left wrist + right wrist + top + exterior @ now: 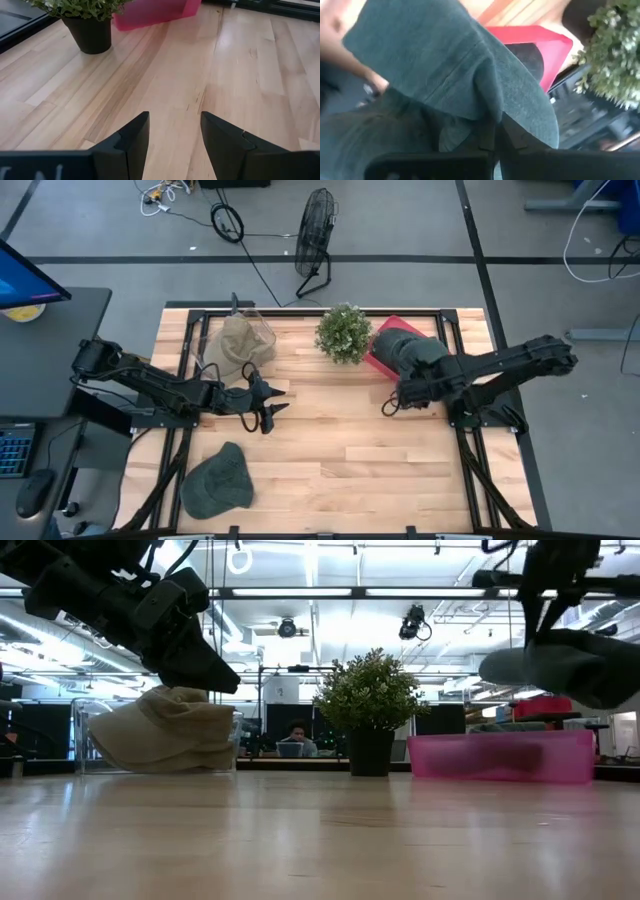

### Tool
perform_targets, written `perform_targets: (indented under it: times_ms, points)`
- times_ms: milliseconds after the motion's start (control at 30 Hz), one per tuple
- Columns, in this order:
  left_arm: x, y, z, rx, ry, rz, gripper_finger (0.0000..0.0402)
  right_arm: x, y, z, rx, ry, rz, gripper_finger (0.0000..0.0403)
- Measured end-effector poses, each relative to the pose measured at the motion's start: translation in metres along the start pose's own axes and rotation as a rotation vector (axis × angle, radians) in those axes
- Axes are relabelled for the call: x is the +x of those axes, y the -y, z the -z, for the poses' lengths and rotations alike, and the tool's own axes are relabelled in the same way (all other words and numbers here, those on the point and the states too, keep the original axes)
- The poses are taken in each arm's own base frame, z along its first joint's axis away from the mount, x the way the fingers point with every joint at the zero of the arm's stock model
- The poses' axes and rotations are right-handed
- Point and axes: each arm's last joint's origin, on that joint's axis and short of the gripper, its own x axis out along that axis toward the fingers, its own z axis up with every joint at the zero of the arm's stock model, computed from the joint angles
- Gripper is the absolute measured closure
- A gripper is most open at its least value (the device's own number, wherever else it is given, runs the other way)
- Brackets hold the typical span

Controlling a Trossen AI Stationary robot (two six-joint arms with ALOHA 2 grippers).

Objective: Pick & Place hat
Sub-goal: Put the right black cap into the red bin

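Observation:
A dark green hat (412, 352) is up in the air in my right gripper (405, 380), over the near edge of the pink bin (378, 350); the low view shows the hat (565, 665) above the bin (500, 755). A second green hat (218, 480) lies flat on the table's near left part. A beige hat (235, 340) sits in a clear container at the far left. My left gripper (268, 406) is open and hovers over bare wood left of the middle, holding nothing. My right gripper is shut on the dark green hat's cloth (485, 117), pinched between the two fingers (512, 137) at what looks like a fold. The arm comes down from above (540, 600). The hat is lifted clear and spreads out around the fingers.
A potted plant (344, 332) stands at the far middle, between the clear container (255, 330) and the pink bin, which holds something dark (527, 55). The wood between the two arms is bare (340, 430). A person sits in the room beyond (293, 740).

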Motion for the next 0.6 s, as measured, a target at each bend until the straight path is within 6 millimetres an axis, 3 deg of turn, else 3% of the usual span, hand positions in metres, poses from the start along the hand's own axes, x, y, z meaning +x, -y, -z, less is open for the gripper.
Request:
perform_targets:
  times_ms: [300,600]
  points:
    - [0.0,0.0,0.0,-0.001,0.001,0.0,0.022,0.039,0.03,0.021,-0.2,-0.109,0.042,0.0401]
    - [0.0,0.0,0.0,0.0,0.0,0.0,0.022,0.084,0.032,0.017,-0.196,0.001,0.036,0.0399]
